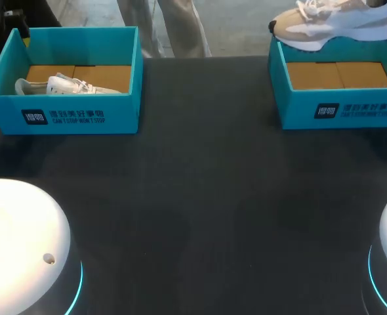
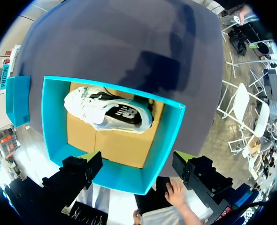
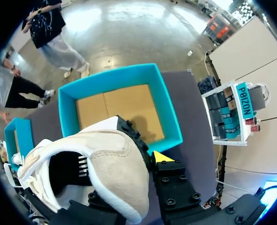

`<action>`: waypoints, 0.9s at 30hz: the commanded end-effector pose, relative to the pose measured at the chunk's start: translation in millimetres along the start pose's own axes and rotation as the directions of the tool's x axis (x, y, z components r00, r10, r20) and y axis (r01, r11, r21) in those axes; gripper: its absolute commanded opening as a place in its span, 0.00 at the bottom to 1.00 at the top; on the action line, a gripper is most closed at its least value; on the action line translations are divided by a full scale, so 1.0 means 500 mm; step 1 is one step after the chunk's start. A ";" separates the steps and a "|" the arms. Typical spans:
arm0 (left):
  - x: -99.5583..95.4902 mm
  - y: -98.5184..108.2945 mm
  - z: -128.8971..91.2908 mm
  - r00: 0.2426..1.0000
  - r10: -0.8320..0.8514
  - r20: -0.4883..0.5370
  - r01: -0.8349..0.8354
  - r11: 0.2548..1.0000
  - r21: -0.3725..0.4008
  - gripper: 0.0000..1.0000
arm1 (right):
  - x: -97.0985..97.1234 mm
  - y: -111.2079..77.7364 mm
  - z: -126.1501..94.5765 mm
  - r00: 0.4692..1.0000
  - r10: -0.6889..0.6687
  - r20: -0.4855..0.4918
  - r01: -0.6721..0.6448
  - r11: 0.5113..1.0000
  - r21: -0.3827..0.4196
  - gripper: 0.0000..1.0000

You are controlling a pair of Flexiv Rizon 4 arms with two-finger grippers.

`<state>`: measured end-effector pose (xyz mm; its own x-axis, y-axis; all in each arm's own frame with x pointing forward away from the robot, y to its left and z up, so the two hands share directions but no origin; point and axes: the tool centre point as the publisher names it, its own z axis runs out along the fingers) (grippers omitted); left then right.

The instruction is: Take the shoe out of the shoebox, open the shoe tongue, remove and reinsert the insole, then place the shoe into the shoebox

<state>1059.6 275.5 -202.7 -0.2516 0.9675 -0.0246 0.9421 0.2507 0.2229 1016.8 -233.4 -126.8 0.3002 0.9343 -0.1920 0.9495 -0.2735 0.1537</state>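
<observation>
Above the right shoebox (image 1: 338,108), my right gripper (image 3: 129,164) grips the beige sneaker (image 3: 101,164) at its heel. My left gripper (image 2: 136,160) hangs wide open, holding nothing, over the left shoebox (image 2: 54,122), where a white sneaker (image 2: 108,110) lies.

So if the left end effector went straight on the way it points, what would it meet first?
Most likely the white shoe lying in the teal shoebox ahead of the open left end effector. Depth is unclear, so it might reach the cardboard floor beside it.
</observation>
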 end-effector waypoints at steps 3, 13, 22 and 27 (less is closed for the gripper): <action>0.000 -0.001 -0.001 1.000 0.000 -0.002 0.000 1.000 0.000 1.00 | 0.017 -0.058 -0.017 1.000 0.006 -0.001 -0.006 1.000 -0.020 0.00; 0.000 -0.001 -0.001 1.000 0.000 -0.002 0.000 1.000 0.000 1.00 | 0.052 -0.136 -0.022 1.000 -0.012 -0.009 0.012 1.000 0.006 0.00; 0.000 -0.001 -0.001 1.000 0.000 -0.002 0.000 1.000 0.000 1.00 | 0.097 -0.180 -0.030 0.998 -0.059 -0.002 0.059 0.998 0.036 0.00; 0.000 -0.001 -0.001 1.000 0.000 -0.002 0.000 1.000 0.000 1.00 | 0.129 -0.206 -0.031 0.997 -0.077 -0.008 0.078 0.996 0.041 0.00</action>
<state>1059.6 275.5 -202.7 -0.2516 0.9675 -0.0245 0.9421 0.2507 0.2228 938.8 -148.8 -139.2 0.2257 0.9562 -0.1864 0.9728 -0.2111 0.0951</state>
